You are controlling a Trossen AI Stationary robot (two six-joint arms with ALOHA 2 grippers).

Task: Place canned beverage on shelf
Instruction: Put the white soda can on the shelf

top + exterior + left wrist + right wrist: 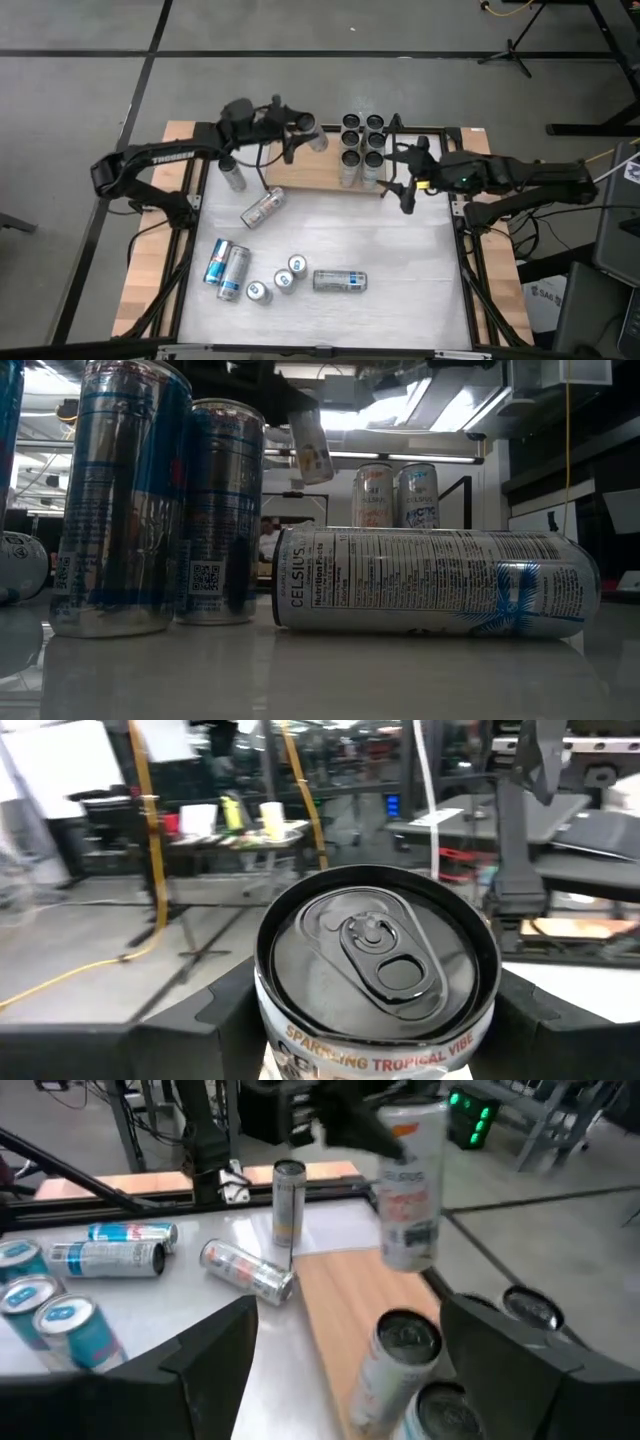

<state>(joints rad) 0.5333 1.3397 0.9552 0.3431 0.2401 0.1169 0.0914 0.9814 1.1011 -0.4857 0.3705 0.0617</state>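
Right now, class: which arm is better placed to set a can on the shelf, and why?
Left. The left gripper already holds a can above the shelf; the right gripper is open and empty beside the shelf's stocked end.

The left arm [150, 160] reaches from the table's left edge toward the back, its forearm lying nearly level and its wrist bent toward the middle of the back edge. The left gripper [308, 135] is raised off the surface, and its fingers [200, 1020] are closed against the two sides of a can [375, 965]. The right arm [530, 178] comes in from the right edge, stretched out level. The right gripper [400, 180] hangs near the back right with its fingers [210, 1350] spread wide and holding nothing.
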